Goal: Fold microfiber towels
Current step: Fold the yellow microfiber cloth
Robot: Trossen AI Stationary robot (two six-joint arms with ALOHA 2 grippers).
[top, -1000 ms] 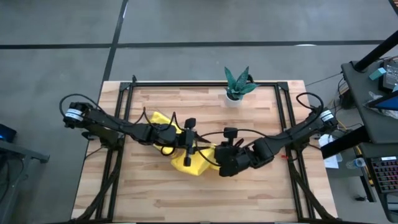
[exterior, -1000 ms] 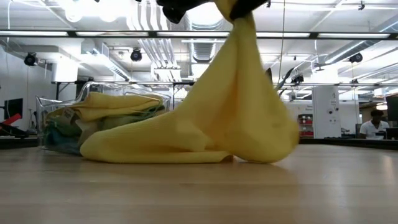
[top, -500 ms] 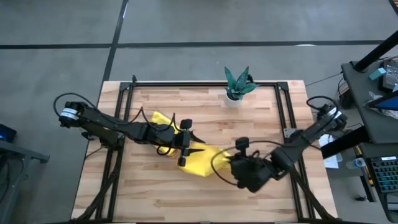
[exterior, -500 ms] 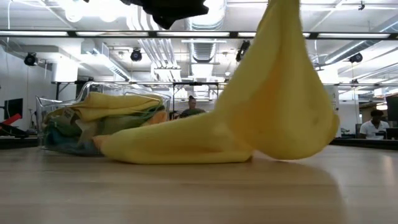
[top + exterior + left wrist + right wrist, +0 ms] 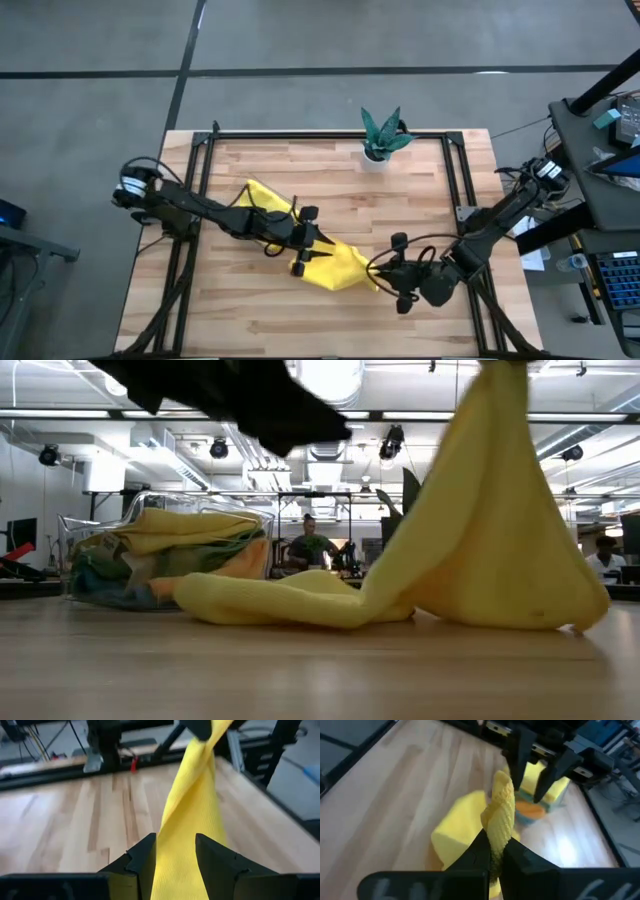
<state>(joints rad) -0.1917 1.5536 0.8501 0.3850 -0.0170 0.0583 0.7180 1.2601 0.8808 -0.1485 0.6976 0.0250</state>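
Grey concrete floor surrounds the pale butcher-block wooden table (image 5: pixel 330 310) we work on. From above, we see a bright yellow microfiber towel (image 5: pixel 330 265) stretched between our arms near the table's middle: our left gripper (image 5: pixel 305 252) sits over its one end, our right gripper (image 5: pixel 392 280) at the other. A small teal-leaved plant in a white pot (image 5: pixel 383 135) stands at the far edge.

At table height, the yellow towel hangs from above in a tent shape and trails along the wood to a clear shallow plastic tray (image 5: pixel 90 530) heaped with more coloured cloths (image 5: pixel 170 550). People sit in the room behind.

Past our left wrist, the dark fingers (image 5: pixel 142 860) stand partly apart with the yellow cloth running between them; we cannot tell whether they pinch it.

Past our right wrist, the fingers are shut on a bunched corner of the towel.

We judge we are holding one towel clear of the pile; next it needs spreading flat before any fold. We can read no brand, label or writing.
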